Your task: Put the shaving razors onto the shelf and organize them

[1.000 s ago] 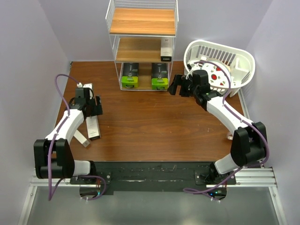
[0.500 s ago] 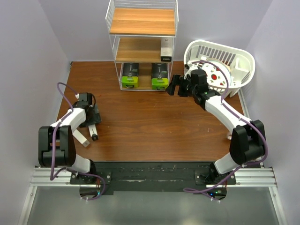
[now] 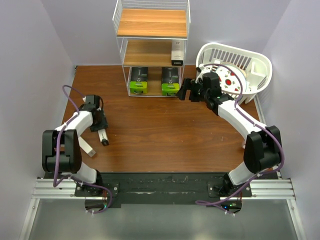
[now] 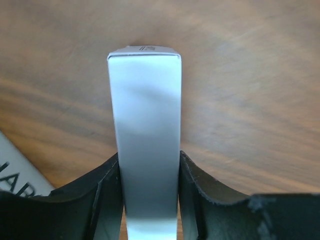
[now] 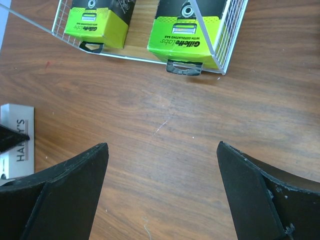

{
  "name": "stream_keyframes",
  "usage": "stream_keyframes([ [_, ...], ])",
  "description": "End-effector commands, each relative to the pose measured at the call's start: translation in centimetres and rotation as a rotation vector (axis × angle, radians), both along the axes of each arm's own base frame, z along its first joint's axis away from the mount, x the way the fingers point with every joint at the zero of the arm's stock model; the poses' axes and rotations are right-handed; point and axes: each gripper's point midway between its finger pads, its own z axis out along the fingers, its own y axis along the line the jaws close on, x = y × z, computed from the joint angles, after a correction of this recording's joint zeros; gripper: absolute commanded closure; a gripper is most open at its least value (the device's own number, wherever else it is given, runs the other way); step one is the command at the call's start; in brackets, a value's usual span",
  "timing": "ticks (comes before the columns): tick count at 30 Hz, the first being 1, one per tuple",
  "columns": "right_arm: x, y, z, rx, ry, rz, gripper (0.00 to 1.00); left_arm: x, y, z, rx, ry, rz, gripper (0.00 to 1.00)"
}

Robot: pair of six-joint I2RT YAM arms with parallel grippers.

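My left gripper is shut on a slim white razor carton. In the left wrist view that carton fills the gap, with both fingers against its sides, low over the table. A second white carton lies beside it; its edge also shows in the left wrist view. Two black packs with lime-green ends sit on the shelf's bottom tier. Another white carton stands on the middle tier. My right gripper hangs open and empty just right of the shelf's foot.
A white slatted basket holding a round red-and-white item stands at the back right, behind my right arm. The shelf's wire corner and the green pack ends lie just ahead of the right fingers. Purple walls close in on both sides.
My left gripper has come down the table over the slim carton and closed on it, and the carton has swung slightly right. My right arm has stayed in place.
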Motion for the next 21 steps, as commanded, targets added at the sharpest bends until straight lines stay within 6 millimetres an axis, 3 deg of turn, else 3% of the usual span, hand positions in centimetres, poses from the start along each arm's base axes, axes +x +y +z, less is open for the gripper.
stream_keyframes([
  [1,0.6,0.7,1.4,0.007,-0.026,0.029,0.06,3.9,-2.7,2.4,-0.039,-0.105,-0.031,0.53],
  [6,0.9,0.8,1.3,0.002,-0.026,0.032,0.06,6.7,-5.7,3.3,-0.004,-0.128,-0.107,0.41],
  [11,0.7,0.4,1.3,-0.016,-0.033,0.025,0.06,8.3,-5.9,5.2,0.023,-0.165,-0.107,0.36],
  [18,0.4,0.5,0.7,-0.009,-0.019,0.028,0.06,6.3,-5.9,5.7,0.009,-0.162,-0.12,0.35],
  [21,0.4,0.6,0.2,-0.008,-0.007,0.034,0.06,4.9,-6.6,4.7,-0.028,-0.137,-0.148,0.32],
])
